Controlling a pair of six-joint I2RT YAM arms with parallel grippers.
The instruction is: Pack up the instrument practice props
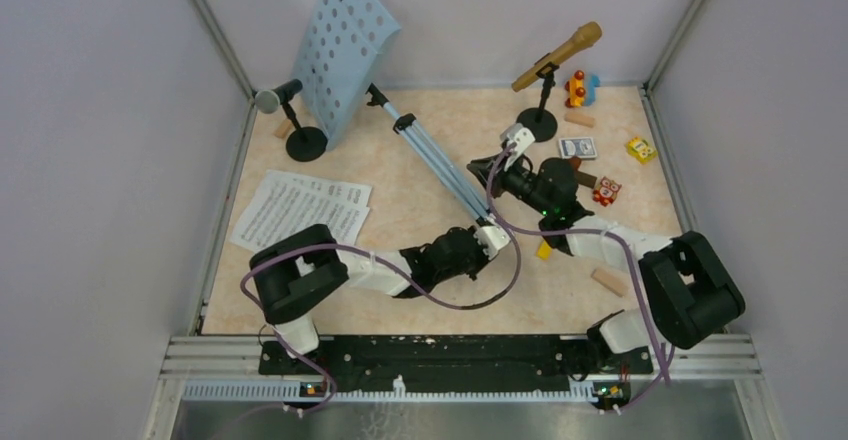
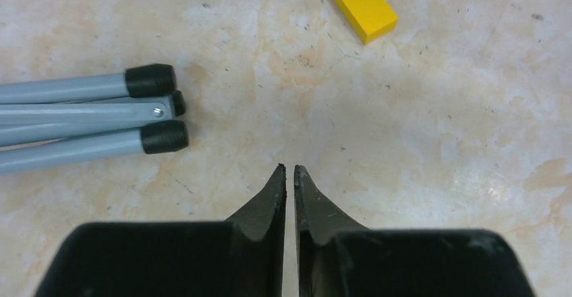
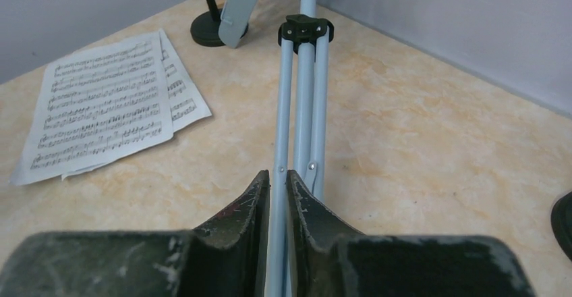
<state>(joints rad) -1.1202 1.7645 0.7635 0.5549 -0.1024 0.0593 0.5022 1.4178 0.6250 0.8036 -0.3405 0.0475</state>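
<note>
The light blue punched music desk (image 1: 345, 50) leans at the back left, and its folded grey tripod legs (image 1: 440, 160) stretch across the floor toward the middle. My right gripper (image 3: 278, 175) (image 1: 480, 173) is almost shut above the grey legs (image 3: 276, 128). Just past the legs' black tips (image 2: 152, 108), my left gripper (image 2: 289, 169) (image 1: 498, 243) has its jaws almost together with nothing between them. White music sheets (image 1: 300, 210) (image 3: 101, 108) lie at the left. A gold microphone (image 1: 560, 53) sits in its round-based holder (image 1: 540, 125), and a black microphone (image 1: 278, 95) in another holder (image 1: 305, 143).
A yellow block (image 2: 363, 5) (image 1: 543, 250) lies just ahead of my left gripper. A box of playing cards (image 1: 577, 147), colourful toys (image 1: 580, 88) (image 1: 640, 148) (image 1: 606, 191) and wooden blocks (image 1: 610, 280) (image 1: 578, 118) are scattered at the right. Walls enclose the floor on three sides.
</note>
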